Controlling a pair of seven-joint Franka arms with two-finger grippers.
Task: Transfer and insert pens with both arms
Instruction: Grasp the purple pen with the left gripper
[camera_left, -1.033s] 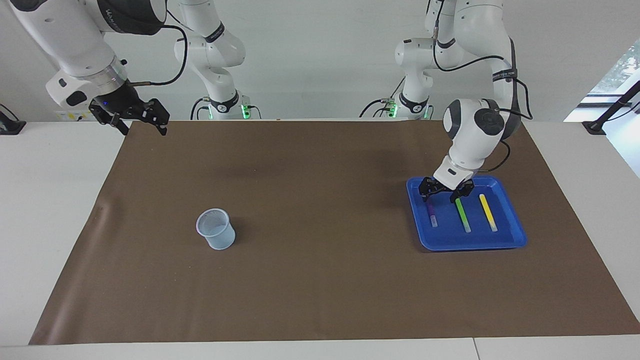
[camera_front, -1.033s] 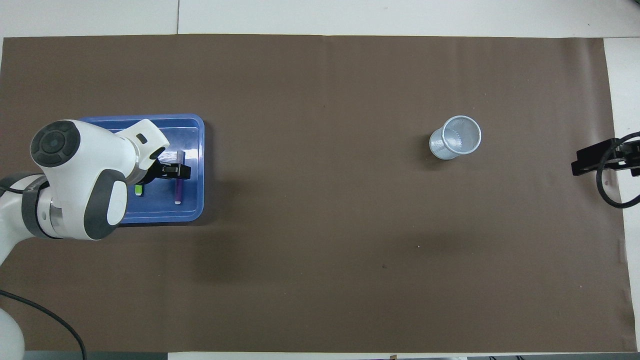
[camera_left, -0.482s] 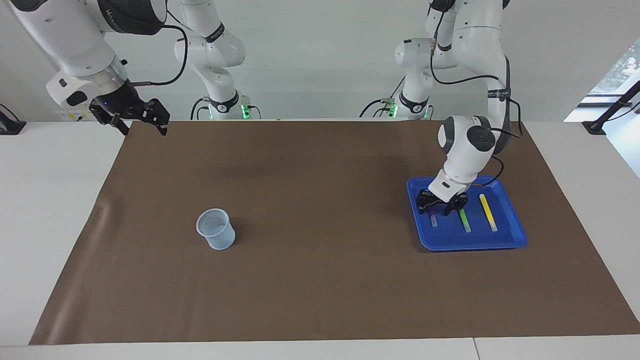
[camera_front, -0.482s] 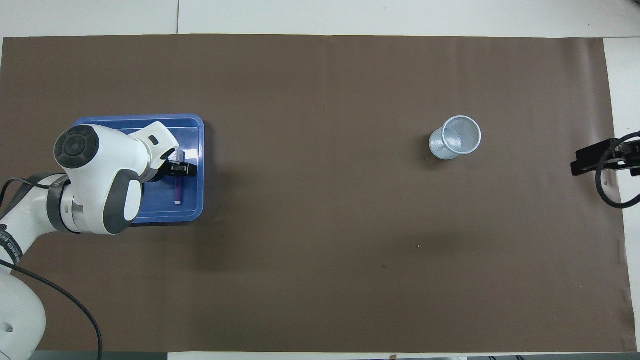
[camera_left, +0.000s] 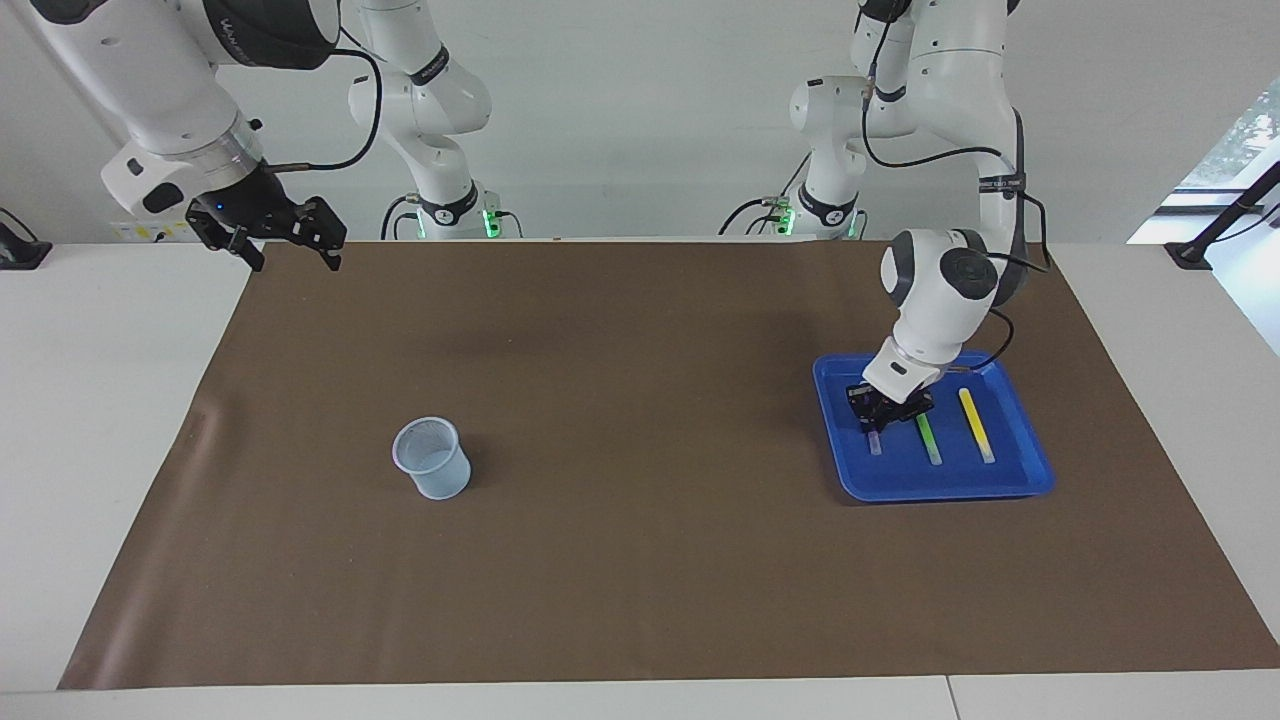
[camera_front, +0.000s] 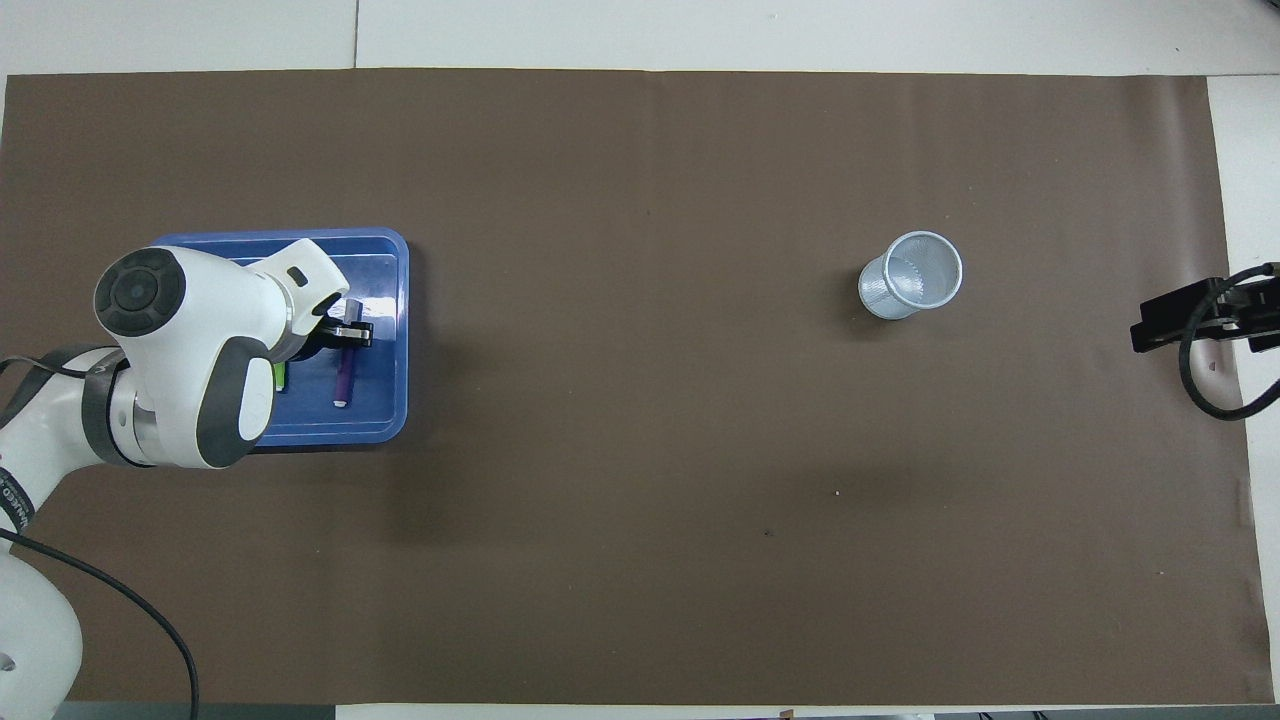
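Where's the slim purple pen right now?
The slim purple pen lies in the blue tray at the left arm's end of the table, beside the green pen, with the left gripper shut on it.

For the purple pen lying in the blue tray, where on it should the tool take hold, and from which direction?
Mid-barrel, from straight above. The purple pen lies flat in the blue tray, beside the green pen, so fingers should straddle its slim width. The left tool is already down over it at that spot; the right tool waits at the table's edge.
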